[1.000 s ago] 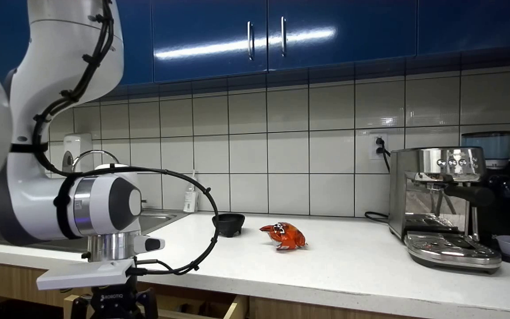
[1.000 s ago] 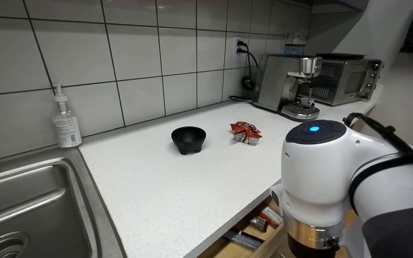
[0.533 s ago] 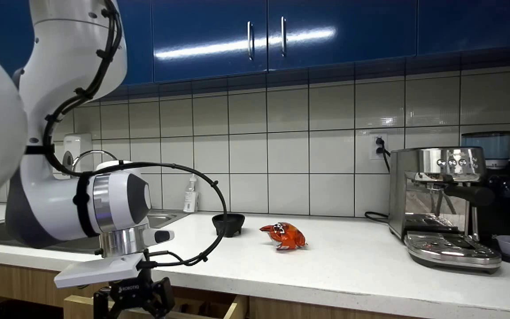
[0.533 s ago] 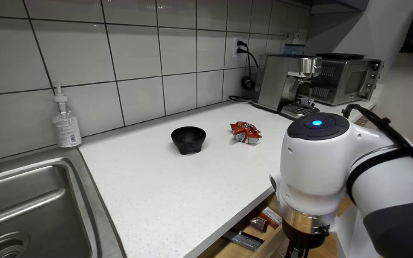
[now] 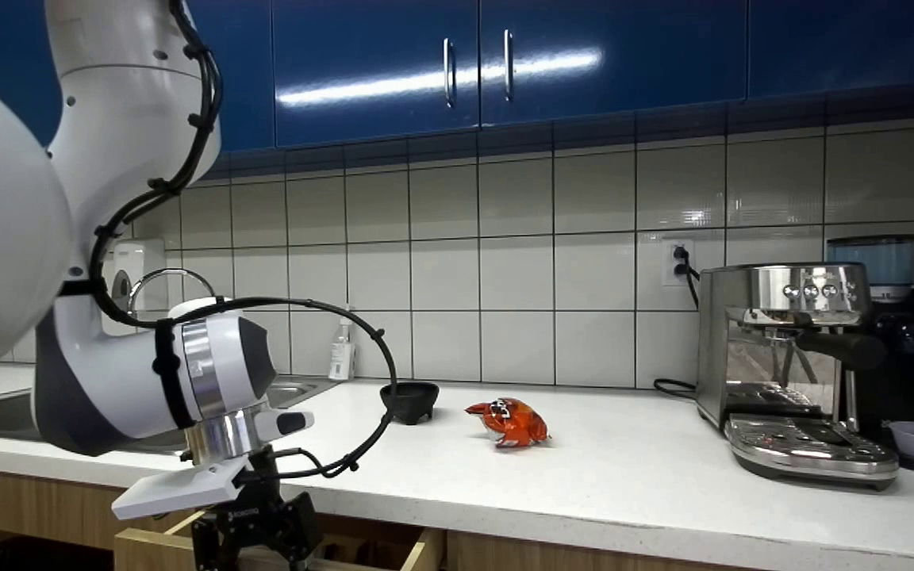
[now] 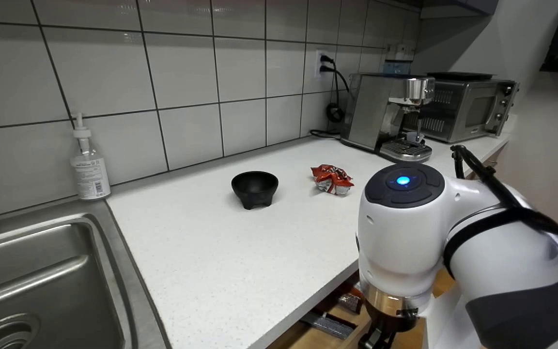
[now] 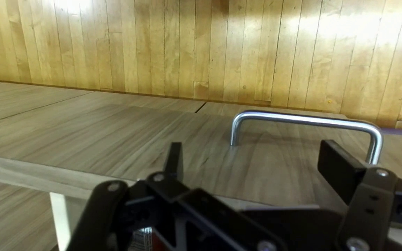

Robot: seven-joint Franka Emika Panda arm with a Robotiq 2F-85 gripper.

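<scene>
My gripper point(image 7: 251, 157) is open, with nothing between its fingers. It is over the pulled-out wooden drawer point(image 7: 187, 153), near the drawer's front; the silver bar handle point(image 7: 305, 119) lies beyond the fingertips, apart from them in the picture. In an exterior view the gripper point(image 5: 255, 547) is in front of the counter edge, at the open drawer point(image 5: 423, 551). In an exterior view the gripper point(image 6: 378, 337) is partly cut off by the lower edge. Wrapped bars point(image 6: 327, 325) lie in the drawer. An orange-red snack bag point(image 5: 511, 423) and a black footed bowl point(image 5: 411, 402) stand on the counter.
The white counter point(image 6: 211, 261) runs above the drawer, its front edge close to the arm. A steel sink point(image 6: 66, 271) and soap bottle point(image 6: 90, 174) are at one end. A coffee machine point(image 5: 790, 373) and a toaster oven point(image 6: 472, 109) stand towards the far end.
The arm and gripper have shifted sideways along the drawer and the wrist has tilted. The gripper first rose, then came down a little. Drawer, bag and bowl have not moved.
</scene>
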